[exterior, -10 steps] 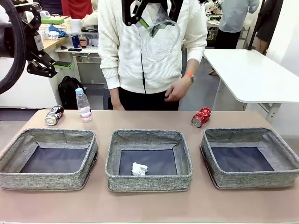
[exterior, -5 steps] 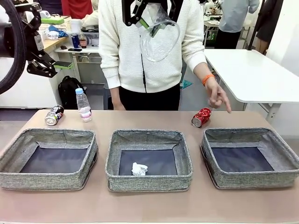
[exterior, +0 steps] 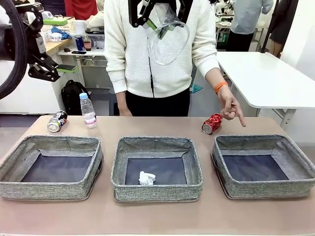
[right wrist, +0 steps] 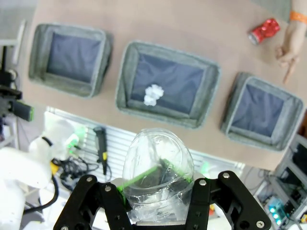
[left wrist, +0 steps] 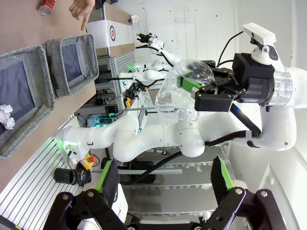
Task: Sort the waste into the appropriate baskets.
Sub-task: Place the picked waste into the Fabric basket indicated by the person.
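Right pincer (exterior: 160, 27): clamped on the clear plastic cup (exterior: 170, 42), one green pad inside the cup and the other out, carrying it high over the table (exterior: 157, 216), level with the person's chest.
Left pincer (exterior: 59, 45): jaws spread wide with nothing between them, parked up in the air out past the table's left edge.
Cup, where: hanging mouth-down from the grip, clear of every basket. I cannot tell from here which basket it is over.
Cup, handling: I'd call it very light, thin-walled and springy. The wall looks dented where the pads bite. It is slick plastic, so a grip across the wall near the rim, like this one, seems the safest hold. Squeezing harder would likely only crumple it.
Baskets: three in a row along the near edge. The left basket (exterior: 49, 189) and right basket (exterior: 266, 189) show bare dark bottoms. The middle basket (exterior: 157, 191) holds the crumpled white paper ball (exterior: 146, 178).
Far left corner: the dark can (exterior: 57, 121) lies on its side, and the small clear bottle (exterior: 88, 111) stands upright just beside it.
Far edge, right part: the crushed red can (exterior: 212, 123) lies just behind the right basket's far left corner.
Person's hand (exterior: 230, 105): one finger points downward, just beside the red can, above the right basket's far wall.
Release, my guess: so light a cup may bounce or roll off a soft wall, so it wants lowering well inside a basket before letting go.
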Action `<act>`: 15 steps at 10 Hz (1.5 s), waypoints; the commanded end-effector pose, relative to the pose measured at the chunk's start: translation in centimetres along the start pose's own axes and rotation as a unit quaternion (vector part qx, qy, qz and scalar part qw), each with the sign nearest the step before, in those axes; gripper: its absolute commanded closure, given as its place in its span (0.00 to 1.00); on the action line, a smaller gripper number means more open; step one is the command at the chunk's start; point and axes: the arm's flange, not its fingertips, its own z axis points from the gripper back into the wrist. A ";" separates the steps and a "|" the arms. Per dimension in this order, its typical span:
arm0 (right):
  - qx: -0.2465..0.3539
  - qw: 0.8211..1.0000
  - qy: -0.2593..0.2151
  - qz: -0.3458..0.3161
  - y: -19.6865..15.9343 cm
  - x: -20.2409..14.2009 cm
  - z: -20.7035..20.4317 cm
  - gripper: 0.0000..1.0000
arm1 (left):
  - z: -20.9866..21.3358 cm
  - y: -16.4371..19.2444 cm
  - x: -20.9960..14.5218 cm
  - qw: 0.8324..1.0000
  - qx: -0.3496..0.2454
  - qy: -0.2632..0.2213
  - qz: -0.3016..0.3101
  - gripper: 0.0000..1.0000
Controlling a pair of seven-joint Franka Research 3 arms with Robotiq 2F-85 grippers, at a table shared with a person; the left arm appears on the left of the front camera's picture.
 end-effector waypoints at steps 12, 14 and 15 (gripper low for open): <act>-0.110 0.961 0.110 -0.229 -22.9 -13.1 -20.2 1.00 | 0.3 0.1 -0.2 1.000 0.002 0.007 -0.011 0.00; -0.108 0.979 0.151 -0.087 -20.3 -11.5 -15.4 1.00 | 0.3 0.1 -0.2 1.000 0.002 0.007 -0.011 0.00; -0.108 0.979 0.151 -0.087 -20.3 -11.5 -15.4 1.00 | 0.3 0.1 -0.2 1.000 0.002 0.007 -0.011 0.00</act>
